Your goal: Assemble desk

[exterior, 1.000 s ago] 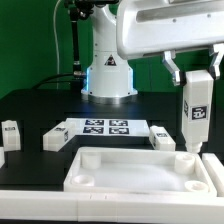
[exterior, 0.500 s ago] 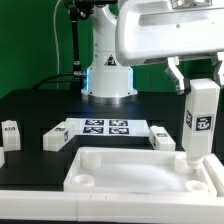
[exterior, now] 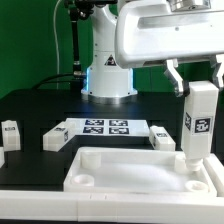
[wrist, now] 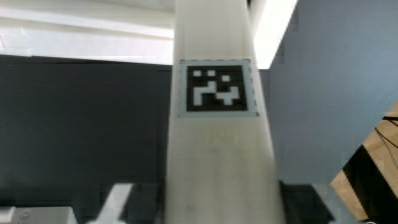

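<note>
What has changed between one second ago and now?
The gripper, shut on the upright leg, lowered it, slightly toward the exterior view's right, toward a corner socket of the tabletop. Nothing was released. The tabletop, the loose legs and the marker board stayed put.

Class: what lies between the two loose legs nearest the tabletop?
The marker board, with one loose leg at the exterior view's left and another loose leg at its right. Seen in the exterior view.
</note>
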You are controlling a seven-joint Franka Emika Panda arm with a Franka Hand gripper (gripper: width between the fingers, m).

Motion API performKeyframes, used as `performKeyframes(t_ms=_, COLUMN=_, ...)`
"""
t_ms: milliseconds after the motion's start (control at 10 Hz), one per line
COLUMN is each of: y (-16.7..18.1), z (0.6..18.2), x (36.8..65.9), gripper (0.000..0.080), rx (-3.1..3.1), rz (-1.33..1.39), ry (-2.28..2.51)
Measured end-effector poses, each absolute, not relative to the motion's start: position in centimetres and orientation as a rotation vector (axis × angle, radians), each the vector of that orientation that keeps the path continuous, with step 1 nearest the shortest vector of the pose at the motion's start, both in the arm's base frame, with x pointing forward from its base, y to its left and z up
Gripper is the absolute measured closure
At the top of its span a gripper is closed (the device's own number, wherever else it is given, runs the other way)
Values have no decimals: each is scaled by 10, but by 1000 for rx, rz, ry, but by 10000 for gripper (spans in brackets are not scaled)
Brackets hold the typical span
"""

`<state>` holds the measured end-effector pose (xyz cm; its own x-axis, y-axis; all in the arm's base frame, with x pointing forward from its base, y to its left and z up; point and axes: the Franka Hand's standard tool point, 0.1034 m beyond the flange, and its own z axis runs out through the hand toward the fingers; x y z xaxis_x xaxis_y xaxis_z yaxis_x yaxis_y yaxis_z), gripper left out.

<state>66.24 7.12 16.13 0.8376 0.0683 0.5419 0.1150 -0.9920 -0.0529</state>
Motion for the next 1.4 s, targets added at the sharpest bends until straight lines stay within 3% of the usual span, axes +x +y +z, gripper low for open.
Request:
performKeyframes(t_ms=100, y=70, z=156, x=666, gripper=509, rx=-2915, rz=-974, ry=-171)
performKeyframes(t_ms=800, y=72, z=152, x=668, gripper=509, rx=-2930, rz=-940, ry=-242)
performKeyframes(t_ms=1400, y=79, z=142, x=654, gripper=509, rx=-2934, rz=-919, ry=-269)
